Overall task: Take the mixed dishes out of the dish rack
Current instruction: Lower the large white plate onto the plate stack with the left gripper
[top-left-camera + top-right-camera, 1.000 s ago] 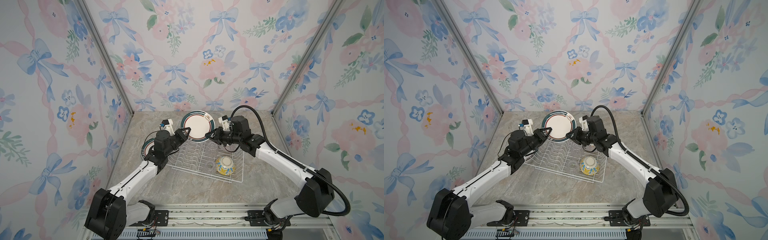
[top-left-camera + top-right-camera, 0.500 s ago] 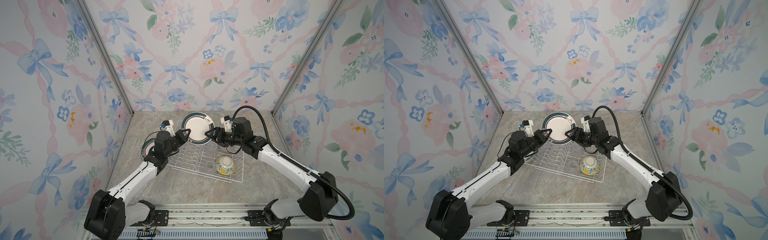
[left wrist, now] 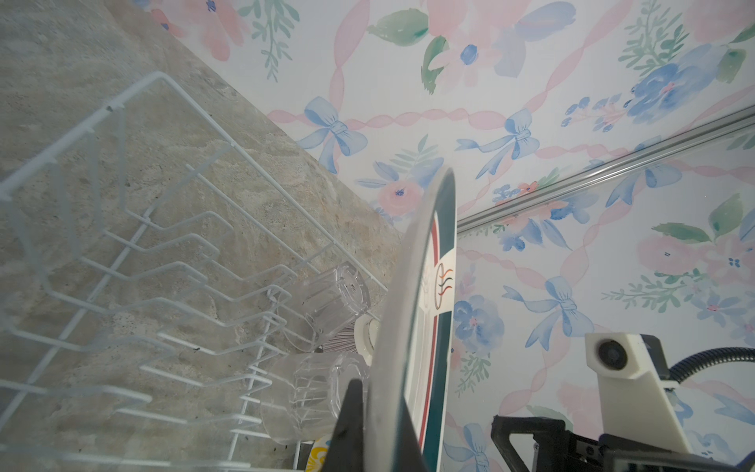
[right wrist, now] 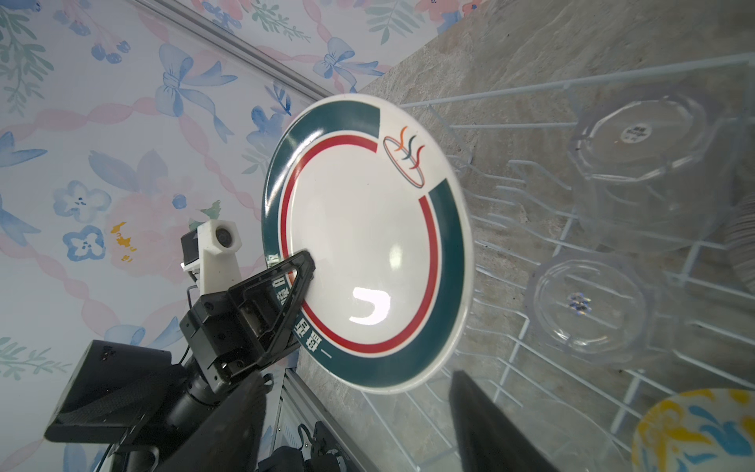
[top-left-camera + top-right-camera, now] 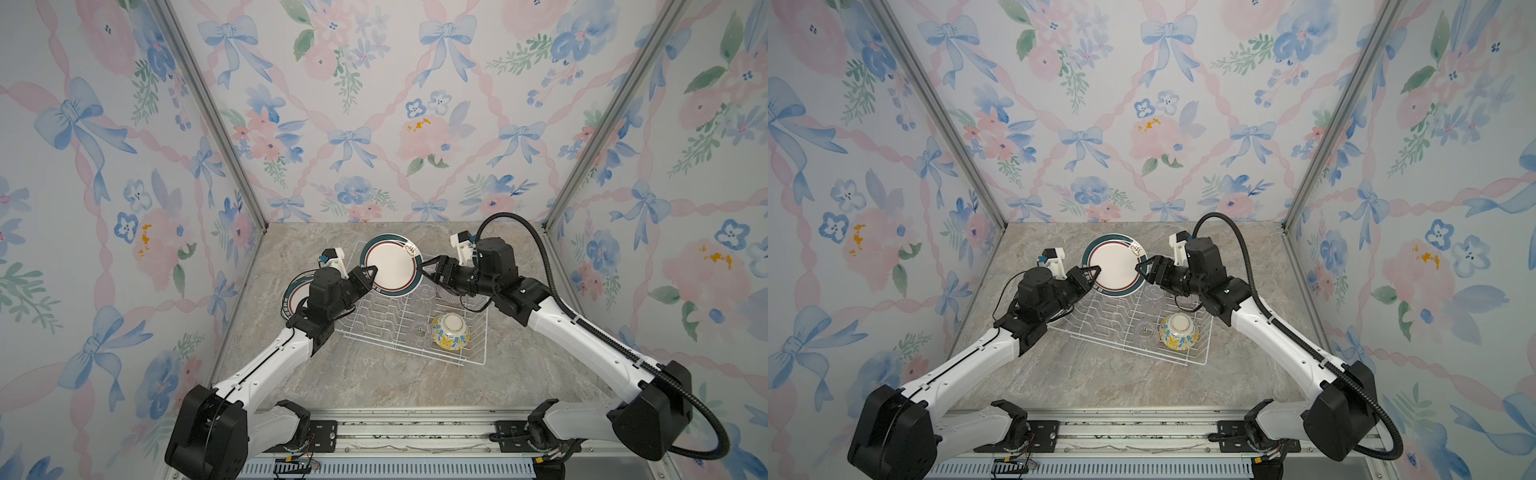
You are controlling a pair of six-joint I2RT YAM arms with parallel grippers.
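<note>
From lower left, left arm [image 5: 274,365] angled up, left gripper [image 5: 371,273] pinching green-rimmed plate [image 5: 392,266] mid-frame, from lower right, right arm [image 5: 582,336] reaching in, right gripper [image 5: 430,269] spread wide beside plate's rim.

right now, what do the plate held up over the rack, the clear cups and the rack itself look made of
Green-rimmed plate: glossy glazed ceramic or melamine, going by the sharp glare on its white face.
Clear cups: transparent glass or hard plastic; they are see-through with faceted walls, and the look alone does not settle which.
Dish rack: thin metal wire, probably under a smooth white coating.
</note>
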